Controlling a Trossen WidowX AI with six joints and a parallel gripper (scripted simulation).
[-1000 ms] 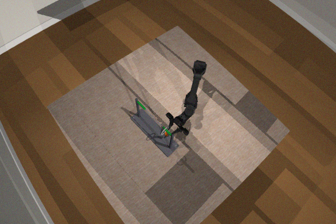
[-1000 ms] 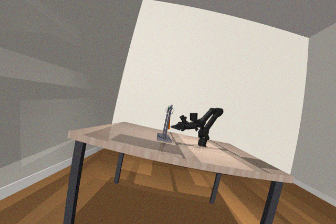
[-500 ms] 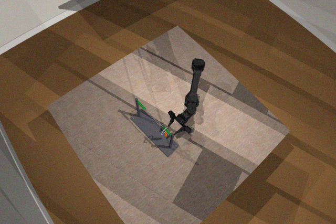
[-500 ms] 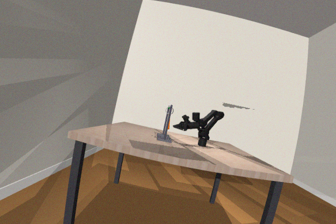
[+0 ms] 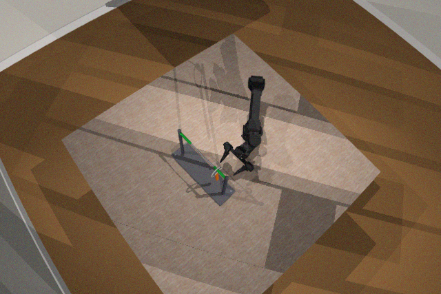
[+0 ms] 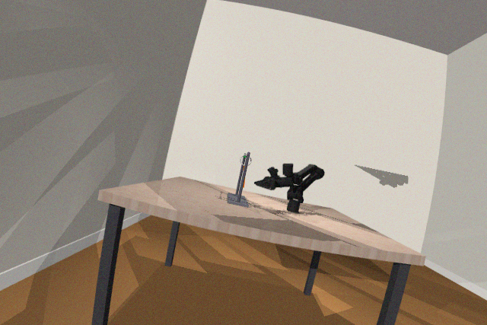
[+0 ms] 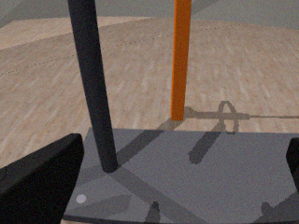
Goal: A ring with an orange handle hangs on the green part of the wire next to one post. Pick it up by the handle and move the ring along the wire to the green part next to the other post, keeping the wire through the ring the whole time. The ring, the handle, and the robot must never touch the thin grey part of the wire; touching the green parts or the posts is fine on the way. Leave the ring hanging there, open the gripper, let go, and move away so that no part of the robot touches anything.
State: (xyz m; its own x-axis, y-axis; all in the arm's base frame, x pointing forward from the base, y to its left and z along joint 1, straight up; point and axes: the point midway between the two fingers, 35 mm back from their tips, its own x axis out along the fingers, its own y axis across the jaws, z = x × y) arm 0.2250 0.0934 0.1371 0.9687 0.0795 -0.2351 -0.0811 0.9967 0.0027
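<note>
The pale ring (image 5: 212,174) hangs around the wire at the green part (image 5: 221,173) beside the lower-right post (image 5: 224,185) (image 7: 95,84) in the top view, near that part's inner end. Its orange handle (image 5: 217,177) (image 6: 243,184) (image 7: 179,70) points down, and its lower end is free above the base. The other green part (image 5: 185,138) is beside the upper-left post (image 5: 180,144), with the thin grey wire (image 5: 203,155) between. My gripper (image 5: 227,168) (image 6: 255,183) is wide open and empty, back from the handle, on the arm's side of it. The ring is out of the wrist view.
The dark base plate (image 5: 199,173) (image 6: 237,202) (image 7: 252,163) lies under the wire on the table (image 5: 171,226) (image 6: 157,195). In the wrist view the post stands left of the handle. Shadows of the ring and arm fall across the base and table.
</note>
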